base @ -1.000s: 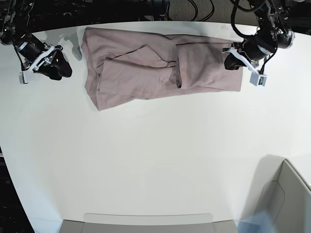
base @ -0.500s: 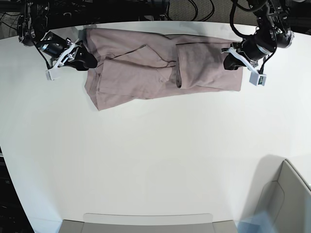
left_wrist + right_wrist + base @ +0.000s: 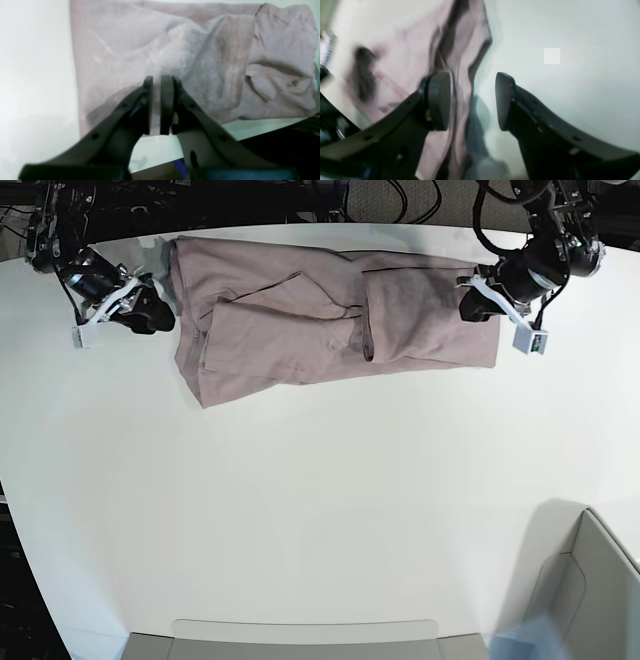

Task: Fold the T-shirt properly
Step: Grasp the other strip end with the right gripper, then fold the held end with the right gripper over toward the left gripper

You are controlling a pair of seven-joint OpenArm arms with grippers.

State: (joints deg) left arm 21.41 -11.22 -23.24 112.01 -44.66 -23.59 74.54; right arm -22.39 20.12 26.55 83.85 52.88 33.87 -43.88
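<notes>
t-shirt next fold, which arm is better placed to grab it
Probably the right gripper: its jaws are open, straddling the T-shirt edge. The left gripper is over the cloth with its jaws nearly closed, gripping nothing.

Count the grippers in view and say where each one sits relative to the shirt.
2. The right gripper is at the T-shirt's left edge in the base view, jaws open. The left gripper is over the opposite end, jaws nearly closed with a narrow gap.

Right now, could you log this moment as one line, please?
left gripper: nearly shut, above shirt hem | right gripper: open at shirt edge | shirt: partly folded
</notes>
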